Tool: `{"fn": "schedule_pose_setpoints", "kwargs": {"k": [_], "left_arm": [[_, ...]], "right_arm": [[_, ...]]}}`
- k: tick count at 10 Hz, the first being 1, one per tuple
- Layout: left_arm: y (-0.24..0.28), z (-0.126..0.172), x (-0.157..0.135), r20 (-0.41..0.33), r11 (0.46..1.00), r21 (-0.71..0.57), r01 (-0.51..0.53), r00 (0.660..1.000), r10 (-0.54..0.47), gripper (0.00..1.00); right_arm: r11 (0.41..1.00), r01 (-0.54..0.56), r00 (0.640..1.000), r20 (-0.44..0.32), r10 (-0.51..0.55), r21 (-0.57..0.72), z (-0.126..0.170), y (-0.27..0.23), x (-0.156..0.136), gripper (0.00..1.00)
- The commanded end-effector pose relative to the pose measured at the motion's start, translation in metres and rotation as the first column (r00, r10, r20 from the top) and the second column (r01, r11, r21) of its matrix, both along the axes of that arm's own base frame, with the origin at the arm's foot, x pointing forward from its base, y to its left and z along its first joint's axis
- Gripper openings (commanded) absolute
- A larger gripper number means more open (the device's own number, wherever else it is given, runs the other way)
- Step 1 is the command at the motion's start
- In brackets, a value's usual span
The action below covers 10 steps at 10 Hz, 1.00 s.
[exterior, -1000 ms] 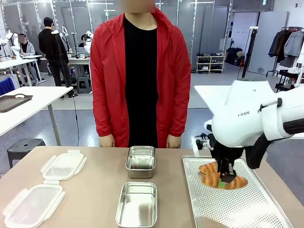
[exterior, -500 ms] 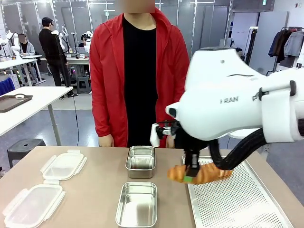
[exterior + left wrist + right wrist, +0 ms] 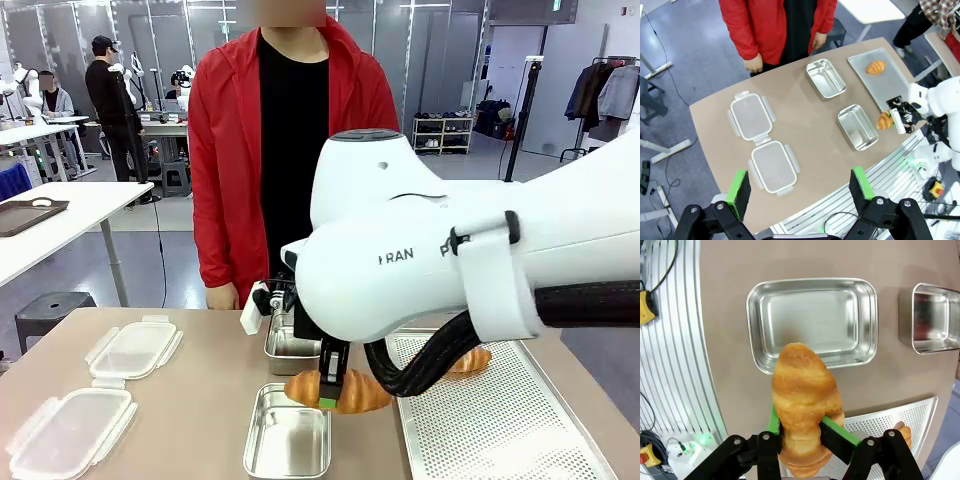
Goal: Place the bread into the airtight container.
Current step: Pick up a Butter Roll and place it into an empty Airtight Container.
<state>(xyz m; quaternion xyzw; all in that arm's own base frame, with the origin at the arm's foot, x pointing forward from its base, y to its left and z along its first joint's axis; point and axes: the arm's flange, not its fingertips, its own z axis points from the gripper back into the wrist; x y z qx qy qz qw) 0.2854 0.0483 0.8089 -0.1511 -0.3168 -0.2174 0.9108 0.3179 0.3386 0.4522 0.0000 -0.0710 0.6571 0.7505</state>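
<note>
Bright even indoor light, sharp, wide-angle wrist distortion

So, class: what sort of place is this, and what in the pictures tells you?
Probably a robotics lab or test room, not a kitchen. The right gripper holds bread near a metal container, a person stands across the table, and more worktables sit behind.

We worked in an open robotics lab: long white worktables [image 3: 80, 205] at the frame's left, a black-clad person [image 3: 110, 100] at cluttered benches [image 3: 165, 122] upper left, a metal shoe shelf [image 3: 442, 135] and hanging-clothes rack [image 3: 605, 95] upper right.
</note>
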Motion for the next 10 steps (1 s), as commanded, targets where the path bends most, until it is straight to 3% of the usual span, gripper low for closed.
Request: {"fn": "schedule_pose_setpoints", "kwargs": {"k": [1, 2, 6, 7, 8, 9, 10], "left_arm": [[0.000, 0.001, -0.002, 0.003, 1.000, 0.013, 0.013, 1.000, -0.013, 1.00], [0.000, 0.001, -0.002, 0.003, 1.000, 0.013, 0.013, 1.000, -0.013, 1.00], [0.000, 0.001, -0.002, 0.003, 1.000, 0.013, 0.013, 1.000, -0.013, 1.00], [0.000, 0.001, -0.002, 0.003, 1.000, 0.013, 0.013, 1.000, -0.013, 1.00], [0.000, 0.001, -0.002, 0.003, 1.000, 0.013, 0.013, 1.000, -0.013, 1.00], [0.000, 0.001, -0.002, 0.003, 1.000, 0.013, 0.013, 1.000, -0.013, 1.00], [0.000, 0.001, -0.002, 0.003, 1.000, 0.013, 0.013, 1.000, -0.013, 1.00]], "right_arm": [[0.998, 0.055, 0.998, -0.017, -0.055, -0.005, 0.002, -0.001, 0.004, 0.36], [1.000, 0.000, 1.000, 0.000, 0.000, 0.000, 0.000, 0.000, 0.000, 0.36], [1.000, 0.009, 1.000, -0.004, -0.009, -0.001, -0.001, 0.000, 0.001, 0.36], [0.989, 0.066, 0.998, -0.018, -0.065, 0.130, 0.007, 0.003, -0.007, 0.36], [0.981, 0.117, 0.993, -0.025, -0.114, 0.155, 0.008, 0.013, -0.009, 0.36], [0.957, 0.246, 0.969, -0.056, -0.240, 0.153, 0.001, 0.026, -0.008, 0.36], [0.949, 0.288, 0.956, -0.100, -0.277, 0.125, -0.007, 0.037, -0.011, 0.36]]}}
